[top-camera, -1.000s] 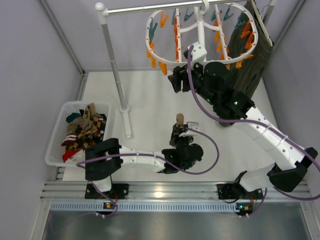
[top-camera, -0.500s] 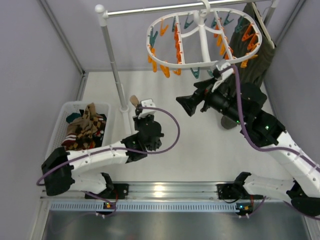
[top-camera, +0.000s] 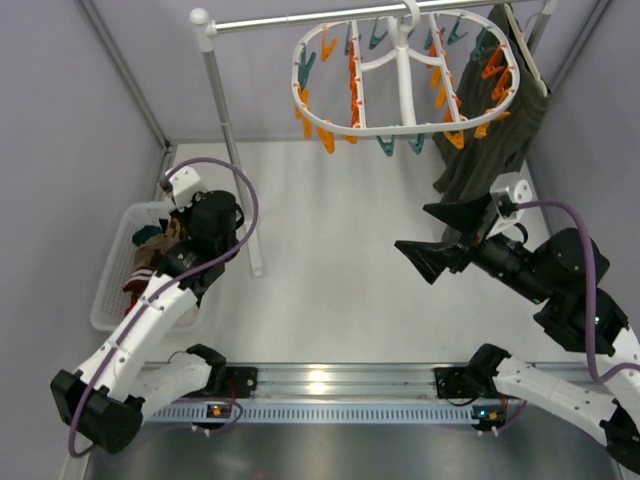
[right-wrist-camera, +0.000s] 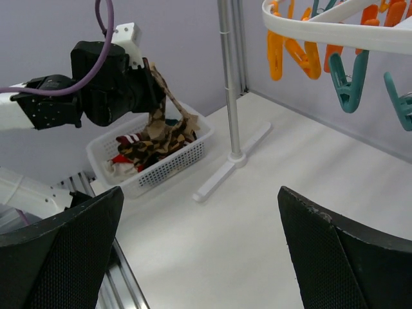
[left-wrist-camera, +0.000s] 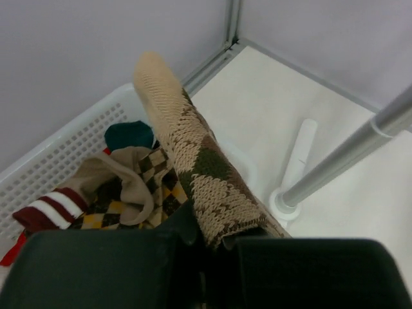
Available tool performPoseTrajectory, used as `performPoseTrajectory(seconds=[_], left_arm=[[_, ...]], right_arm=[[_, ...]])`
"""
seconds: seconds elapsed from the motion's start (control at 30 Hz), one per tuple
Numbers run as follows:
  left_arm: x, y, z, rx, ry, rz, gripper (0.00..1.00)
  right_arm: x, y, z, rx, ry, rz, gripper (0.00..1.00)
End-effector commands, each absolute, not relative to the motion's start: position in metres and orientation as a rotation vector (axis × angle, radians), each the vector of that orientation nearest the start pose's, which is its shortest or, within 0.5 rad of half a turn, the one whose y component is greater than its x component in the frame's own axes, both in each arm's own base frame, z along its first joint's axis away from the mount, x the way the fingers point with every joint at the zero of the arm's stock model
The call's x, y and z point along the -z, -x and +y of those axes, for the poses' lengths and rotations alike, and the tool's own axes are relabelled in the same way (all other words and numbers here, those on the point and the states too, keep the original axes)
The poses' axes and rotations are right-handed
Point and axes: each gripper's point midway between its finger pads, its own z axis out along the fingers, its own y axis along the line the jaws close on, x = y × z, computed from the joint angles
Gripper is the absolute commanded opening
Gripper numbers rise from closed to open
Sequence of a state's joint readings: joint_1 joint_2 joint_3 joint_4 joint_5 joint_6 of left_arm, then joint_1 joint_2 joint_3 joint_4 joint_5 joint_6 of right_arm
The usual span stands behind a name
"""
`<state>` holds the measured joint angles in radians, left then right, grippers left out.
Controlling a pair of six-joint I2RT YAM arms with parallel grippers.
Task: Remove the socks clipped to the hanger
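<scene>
My left pincer point(left-wrist-camera: 215, 248) pinches one end of a limp, light argyle sock point(left-wrist-camera: 193, 167) above the basket point(left-wrist-camera: 51, 161). My right pincer point(right-wrist-camera: 199, 251) is spread, empty.

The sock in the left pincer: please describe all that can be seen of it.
The sock is a soft knit, tan with olive and brown diamonds and a tan tip. One end is clamped in the shut left pincer; the rest stretches out above the white basket and its pile of other socks. Whether the tip touches them is unclear.
</scene>
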<state>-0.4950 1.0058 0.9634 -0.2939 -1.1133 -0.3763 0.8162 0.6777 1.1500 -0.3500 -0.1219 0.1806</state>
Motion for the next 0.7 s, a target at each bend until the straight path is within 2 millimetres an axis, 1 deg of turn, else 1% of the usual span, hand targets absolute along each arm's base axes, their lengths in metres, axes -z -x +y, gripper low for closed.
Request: performPoseTrajectory(seconds=[0.0, 0.03, 0.07, 0.1, 0.17, 0.2, 0.23, 0.27, 0.3, 0.33, 0.37, 0.4, 0.43, 0.47, 0.5, 0.53, 0.57, 0.6, 0.67], left_arm=[[-0.271, -0.295, 0.029, -0.341, 0.718, 1.750, 0.00], [-0.262, -0.297, 0.039, -0.356, 0.764, 1.777, 0.00], [-0.254, -0.294, 0.052, -0.381, 0.809, 1.799, 0.00], [-0.245, -0.287, 0.080, -0.437, 0.897, 1.802, 0.00], [-0.225, -0.282, 0.098, -0.461, 0.999, 1.807, 0.00], [-0.209, -0.274, 0.116, -0.482, 1.084, 1.814, 0.00], [-0.201, -0.273, 0.122, -0.474, 1.141, 1.808, 0.01], [-0.185, -0.272, 0.130, -0.498, 1.195, 1.828, 0.03], [-0.175, -0.266, 0.144, -0.522, 1.272, 1.815, 0.04], [-0.163, -0.267, 0.149, -0.509, 1.330, 1.806, 0.03], [-0.136, -0.266, 0.154, -0.503, 1.385, 1.857, 0.03], [-0.121, -0.270, 0.152, -0.466, 1.409, 1.890, 0.03], [-0.109, -0.277, 0.149, -0.404, 1.428, 1.902, 0.00], [-0.081, -0.274, 0.145, -0.363, 1.479, 1.965, 0.00], [-0.069, -0.273, 0.143, -0.347, 1.500, 1.982, 0.00], [-0.058, -0.274, 0.141, -0.325, 1.523, 1.986, 0.00], [-0.044, -0.271, 0.141, -0.310, 1.558, 1.998, 0.00], [-0.033, -0.266, 0.142, -0.330, 1.586, 2.018, 0.00], [-0.024, -0.263, 0.145, -0.355, 1.607, 2.015, 0.00]], right_arm=[[-0.431, -0.148, 0.197, -0.903, 0.546, 1.393, 0.99], [-0.427, -0.146, 0.195, -0.904, 0.542, 1.393, 1.00], [-0.426, -0.144, 0.194, -0.909, 0.540, 1.393, 0.99], [-0.419, -0.145, 0.195, -0.908, 0.542, 1.404, 0.99], [-0.418, -0.141, 0.192, -0.920, 0.535, 1.391, 0.99], [-0.412, -0.141, 0.192, -0.923, 0.529, 1.402, 0.99], [-0.414, -0.139, 0.189, -0.931, 0.520, 1.386, 0.99], [-0.412, -0.137, 0.189, -0.937, 0.520, 1.384, 0.99], [-0.407, -0.138, 0.190, -0.937, 0.521, 1.394, 1.00], [-0.407, -0.136, 0.188, -0.943, 0.519, 1.388, 1.00], [-0.405, -0.135, 0.188, -0.945, 0.518, 1.389, 0.99], [-0.398, -0.135, 0.188, -0.945, 0.521, 1.400, 1.00], [-0.397, -0.133, 0.186, -0.951, 0.515, 1.397, 0.99], [-0.396, -0.132, 0.185, -0.954, 0.513, 1.393, 0.99], [-0.388, -0.133, 0.186, -0.954, 0.512, 1.407, 1.00], [-0.387, -0.130, 0.184, -0.962, 0.505, 1.402, 0.99], [-0.386, -0.130, 0.183, -0.965, 0.502, 1.399, 1.00], [-0.380, -0.128, 0.185, -0.973, 0.509, 1.409, 0.99], [-0.379, -0.126, 0.182, -0.975, 0.507, 1.409, 0.99]])
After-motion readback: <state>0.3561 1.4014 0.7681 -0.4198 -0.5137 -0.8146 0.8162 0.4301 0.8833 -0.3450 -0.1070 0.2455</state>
